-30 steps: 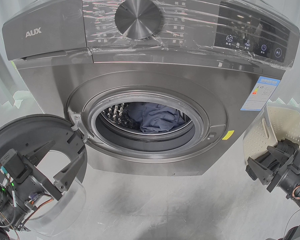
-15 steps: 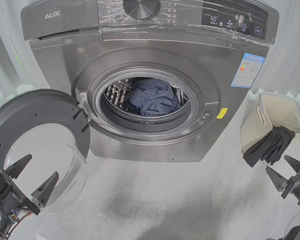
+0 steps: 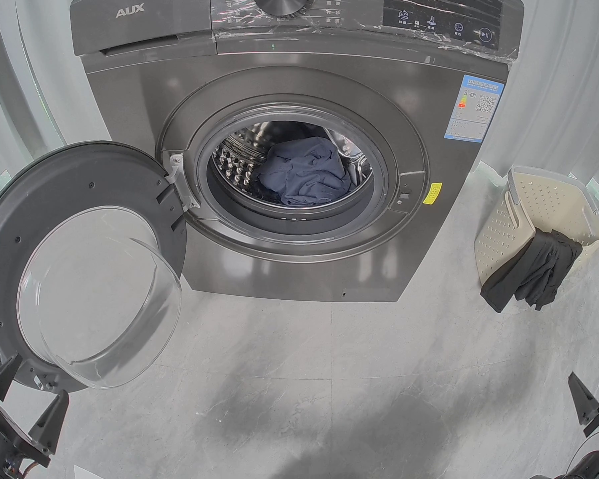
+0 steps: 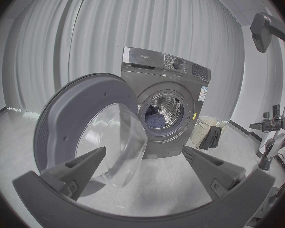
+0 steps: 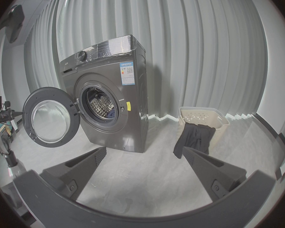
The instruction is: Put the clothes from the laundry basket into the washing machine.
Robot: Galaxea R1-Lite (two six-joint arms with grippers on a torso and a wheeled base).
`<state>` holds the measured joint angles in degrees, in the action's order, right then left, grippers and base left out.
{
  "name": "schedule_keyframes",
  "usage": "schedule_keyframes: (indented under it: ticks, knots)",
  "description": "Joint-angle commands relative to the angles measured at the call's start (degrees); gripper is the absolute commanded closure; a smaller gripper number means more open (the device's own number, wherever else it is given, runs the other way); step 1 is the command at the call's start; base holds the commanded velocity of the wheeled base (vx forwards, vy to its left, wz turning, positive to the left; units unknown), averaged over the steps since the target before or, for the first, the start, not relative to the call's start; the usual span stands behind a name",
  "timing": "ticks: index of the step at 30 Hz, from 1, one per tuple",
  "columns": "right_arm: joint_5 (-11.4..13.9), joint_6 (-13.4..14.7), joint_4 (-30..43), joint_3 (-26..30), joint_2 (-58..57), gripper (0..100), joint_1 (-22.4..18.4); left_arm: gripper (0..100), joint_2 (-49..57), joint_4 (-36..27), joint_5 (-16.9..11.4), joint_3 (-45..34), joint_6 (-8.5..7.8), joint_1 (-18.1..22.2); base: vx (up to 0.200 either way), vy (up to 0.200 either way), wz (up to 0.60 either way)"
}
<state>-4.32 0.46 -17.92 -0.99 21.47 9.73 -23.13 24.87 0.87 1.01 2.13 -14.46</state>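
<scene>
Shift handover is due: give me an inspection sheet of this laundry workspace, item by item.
Surface: grey tiled floor.
Job's things: washing machine with its door open; blue garment in the drum; laundry basket on the machine's right; dark garment draped over its rim, hanging outside.
Clutter: nothing seen.
Grippers: left gripper and right gripper both open, holding nothing, away from the machine.
Cables: nothing seen on the floor.
Surroundings: white curtains behind; tripod stand off to one side.
</scene>
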Motion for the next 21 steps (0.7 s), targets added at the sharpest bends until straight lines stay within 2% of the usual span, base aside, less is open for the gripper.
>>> schedule_keyframes:
  ticks: [1, 8, 10, 11, 12, 14, 16, 17, 19, 20, 21]
  knots:
    - [0.54, 0.06, 10.54, 0.90, -16.55, 0, -2.78, 0, 15.57, -10.28, -4.64, -1.01, 2.35, 8.66, 0.000, 0.000, 0.00]
    - [-0.17, 0.06, 12.12, 0.90, -16.46, 0, -3.58, 0, 19.26, -14.32, -7.19, -1.01, 2.17, 14.02, 0.000, 0.000, 0.00]
    - [0.89, -1.08, 14.23, 0.81, -18.66, 0, -8.85, 0, 21.28, -19.42, -8.07, -1.01, 1.47, 15.51, 0.000, 0.000, 0.00]
    - [0.98, -1.25, 14.40, 0.81, -19.27, 0, -9.20, 0, 21.37, -20.03, -8.07, -1.01, 1.38, 15.51, 0.000, 0.000, 0.00]
    - [2.38, -1.43, 15.64, 0.55, -21.47, 0, -9.82, 0, 21.72, -21.18, -8.07, -1.01, 2.17, 15.42, 0.000, 0.000, 0.00]
    - [2.73, -1.25, 15.37, 0.64, -21.47, 0, -9.73, 0, 21.98, -20.91, -8.07, -1.01, 2.26, 15.34, 0.000, 0.000, 0.00]
    - [2.73, -1.17, 14.67, 0.81, -21.47, 0, -9.55, 0, 22.69, -21.44, -7.02, -0.92, 2.26, 14.99, 0.000, 0.000, 0.00]
    - [2.82, -1.17, 14.67, 0.81, -21.47, 0, -9.55, 0, 22.77, -21.62, -6.40, -0.84, 1.56, 14.90, 0.000, 0.000, 0.00]
    - [3.26, -0.90, 14.76, 0.81, -21.47, 0, -9.64, 0, 22.95, -21.70, -2.71, -0.84, 1.38, 14.90, 0.000, 0.000, 0.00]
    - [3.44, -0.73, 14.93, 0.81, -21.47, 0, -9.64, 0, 22.95, -21.70, -1.74, -0.92, 1.12, 14.81, 0.000, 0.000, 0.00]
    - [5.02, -1.43, 15.20, 0.81, -21.47, 0, -9.73, 0, 23.13, -21.88, -0.69, -0.92, 0.42, 14.81, 0.000, 0.000, 0.00]
